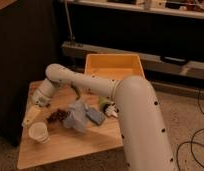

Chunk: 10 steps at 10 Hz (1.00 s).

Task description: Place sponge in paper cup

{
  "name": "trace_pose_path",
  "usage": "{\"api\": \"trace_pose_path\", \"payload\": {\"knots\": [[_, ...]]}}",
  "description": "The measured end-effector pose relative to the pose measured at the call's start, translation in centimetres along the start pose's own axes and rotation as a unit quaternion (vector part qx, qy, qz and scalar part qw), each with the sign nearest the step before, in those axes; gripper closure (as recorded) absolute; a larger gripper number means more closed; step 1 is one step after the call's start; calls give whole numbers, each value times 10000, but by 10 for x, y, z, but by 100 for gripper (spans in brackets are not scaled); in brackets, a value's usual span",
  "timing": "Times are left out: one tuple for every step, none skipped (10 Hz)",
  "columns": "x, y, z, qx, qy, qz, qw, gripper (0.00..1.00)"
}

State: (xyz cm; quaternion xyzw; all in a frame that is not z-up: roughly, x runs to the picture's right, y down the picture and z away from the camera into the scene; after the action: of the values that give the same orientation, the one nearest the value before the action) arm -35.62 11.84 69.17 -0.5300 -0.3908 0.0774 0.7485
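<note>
Camera view: the approach step is judged to be in hand, with no grasp made yet. The hand hangs open and empty just behind the paper cup, a white tapered cup standing upright on the wooden tabletop. The sponge, a soft-looking blue-grey block, lies well right of the cup, past a rumpled pale-blue cloth. The next move calls for crossing to the sponge and closing on its sides.
</note>
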Motion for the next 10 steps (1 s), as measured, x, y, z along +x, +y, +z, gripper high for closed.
{"api": "trace_pose_path", "payload": {"knots": [[0, 0, 0, 0, 0, 0, 10000, 20], [0, 0, 0, 0, 0, 0, 10000, 20], [0, 0, 0, -1, -1, -1, 10000, 20], [-1, 0, 0, 4, 6, 4, 10000, 20], [-2, 1, -2, 50, 69, 60, 9999, 20], [-2, 2, -9, 219, 184, 180, 9994, 20], [-3, 4, -25, 521, 304, 317, 9977, 20], [-5, 11, -57, 962, 401, 475, 9934, 20], [-6, 18, -81, 1256, 442, 582, 9894, 20], [-3, 33, -119, 1693, 523, 763, 9812, 20]]}}
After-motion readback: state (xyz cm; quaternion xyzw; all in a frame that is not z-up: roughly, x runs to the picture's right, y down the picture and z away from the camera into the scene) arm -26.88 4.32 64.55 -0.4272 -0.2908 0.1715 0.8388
